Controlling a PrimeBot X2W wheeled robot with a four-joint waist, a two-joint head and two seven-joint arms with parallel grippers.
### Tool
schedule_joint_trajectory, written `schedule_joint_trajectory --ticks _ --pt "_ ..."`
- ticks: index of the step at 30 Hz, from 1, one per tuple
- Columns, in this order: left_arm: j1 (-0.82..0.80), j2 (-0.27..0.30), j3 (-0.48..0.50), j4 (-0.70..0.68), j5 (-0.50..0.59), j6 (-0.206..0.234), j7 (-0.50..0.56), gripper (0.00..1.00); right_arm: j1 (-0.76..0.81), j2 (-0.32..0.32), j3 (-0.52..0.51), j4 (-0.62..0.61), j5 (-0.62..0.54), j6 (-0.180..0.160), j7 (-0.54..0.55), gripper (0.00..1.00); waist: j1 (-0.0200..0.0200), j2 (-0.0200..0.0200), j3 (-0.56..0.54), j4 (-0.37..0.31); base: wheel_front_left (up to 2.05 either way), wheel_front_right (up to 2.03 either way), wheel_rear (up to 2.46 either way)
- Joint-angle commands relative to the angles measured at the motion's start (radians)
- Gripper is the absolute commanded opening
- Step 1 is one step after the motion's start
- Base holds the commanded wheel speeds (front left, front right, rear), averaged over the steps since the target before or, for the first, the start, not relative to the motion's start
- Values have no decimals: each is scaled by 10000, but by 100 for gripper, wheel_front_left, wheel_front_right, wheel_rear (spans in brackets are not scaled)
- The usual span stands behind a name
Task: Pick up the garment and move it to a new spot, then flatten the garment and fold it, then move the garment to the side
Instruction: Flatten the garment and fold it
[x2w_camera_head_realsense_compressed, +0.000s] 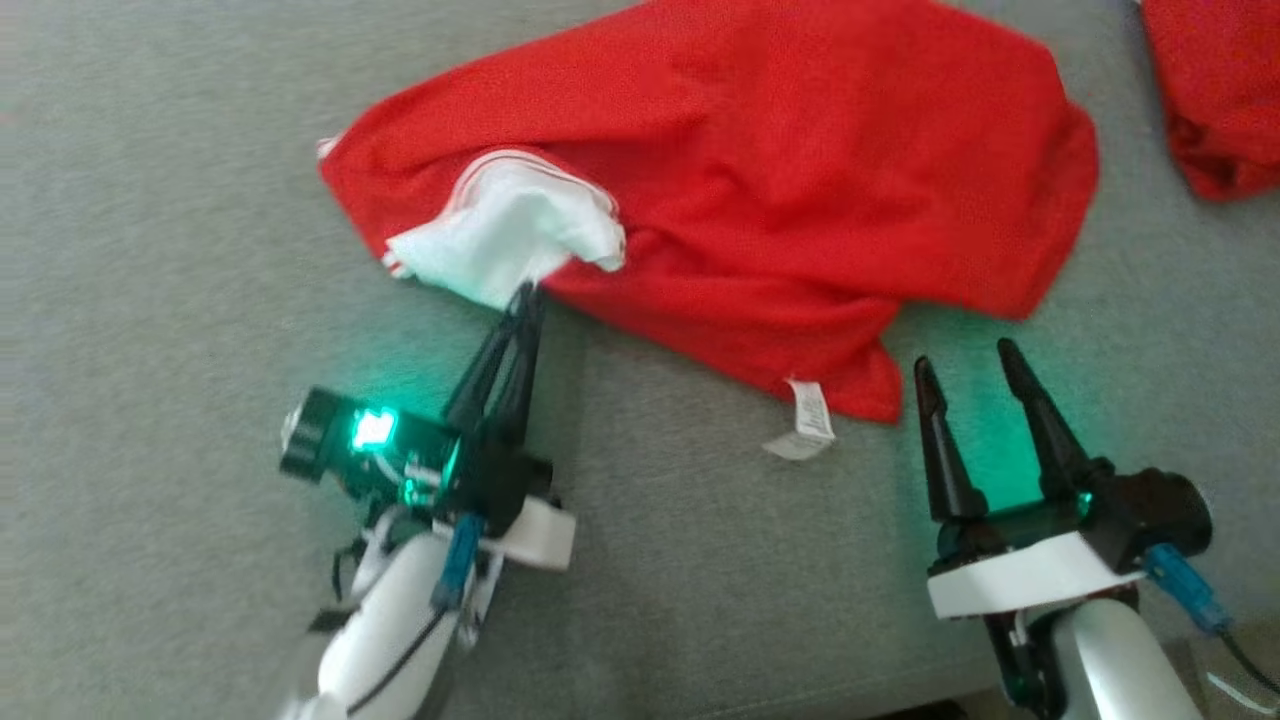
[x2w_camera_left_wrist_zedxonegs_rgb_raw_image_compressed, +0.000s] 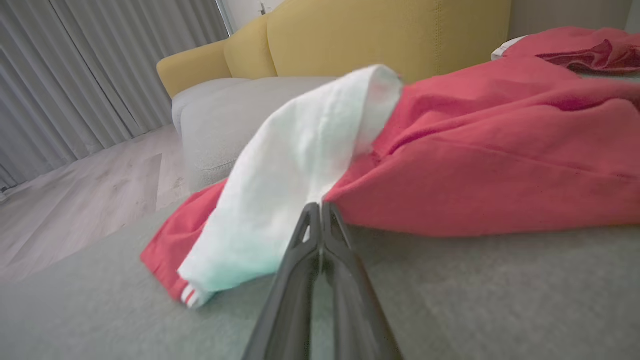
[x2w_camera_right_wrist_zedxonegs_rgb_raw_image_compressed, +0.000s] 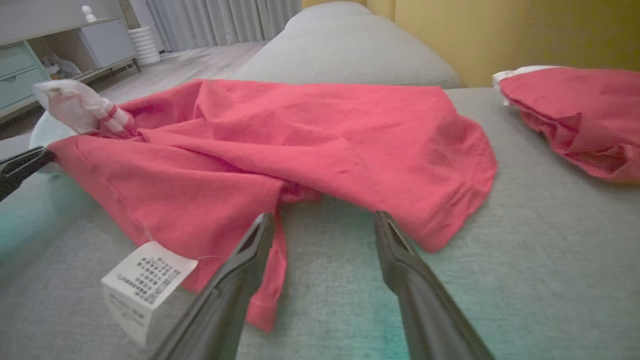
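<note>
While two red garments lie on the grey cushion (x2w_camera_head_realsense_compressed: 150, 250), only one is being handled: the garment (x2w_camera_head_realsense_compressed: 760, 170) sprawls crumpled toward twelve o'clock, red all over, with one white cuff (x2w_camera_head_realsense_compressed: 510, 235) edged in thin red stripes at its eight o'clock side and one care label (x2w_camera_head_realsense_compressed: 805, 420) at its six o'clock hem. The second garment (x2w_camera_head_realsense_compressed: 1215, 90) sits bunched at two o'clock. Of the two grippers, the left gripper (x2w_camera_head_realsense_compressed: 530, 297) has its fingers pressed together, pinching the cuff; the right gripper (x2w_camera_head_realsense_compressed: 968, 365), at five o'clock near the hem, has its fingers spread.
</note>
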Motion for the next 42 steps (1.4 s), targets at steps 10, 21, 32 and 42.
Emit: schedule_joint_trajectory --ticks 10,21,32,42 --pt "327 365 -172 -819 -394 -190 20 0 -11 -1176 2142 907 800 -9 -24 100 -2 0 -276 632 0 0 0" --pt "476 515 -316 -801 -484 105 20 100 -237 -897 1336 1906 54 -9 -24 0 -2 0 -557 467 0 0 0" --pt "678 626 -488 -625 -571 135 20 100 22 -82 -2190 588 -1507 -9 -24 0 -2 0 -851 263 0 0 0" --pt "450 292 -20 2139 -1341 159 20 100 -71 29 -2322 572 -1741 -9 -24 0 -2 0 -602 205 0 0 0"
